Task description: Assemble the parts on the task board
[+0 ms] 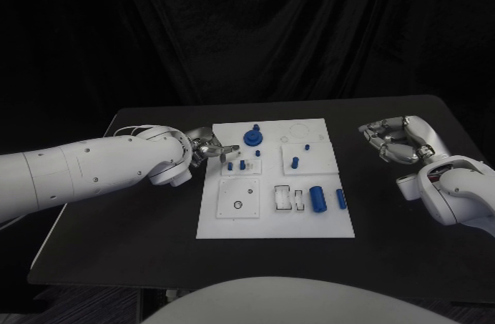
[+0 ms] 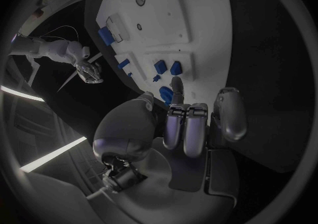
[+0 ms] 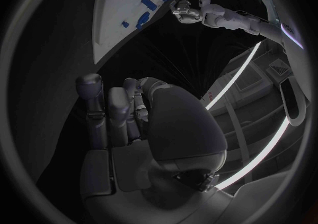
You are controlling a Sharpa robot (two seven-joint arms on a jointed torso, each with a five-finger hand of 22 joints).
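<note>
The task board (image 1: 232, 224) carries blue parts (image 1: 317, 197) standing in its recesses.

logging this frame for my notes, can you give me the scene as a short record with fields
surface: black table
task board: white plate mid-table
parts: small blue pieces on the board, among them a round-topped piece near the far edge and a cylinder lying toward the near right
left robot hand: over the board's left edge, fingertips beside two small blue pegs; whether it pinches anything cannot be told
right robot hand: off the board to its right, fingers curled in, holding nothing
</note>
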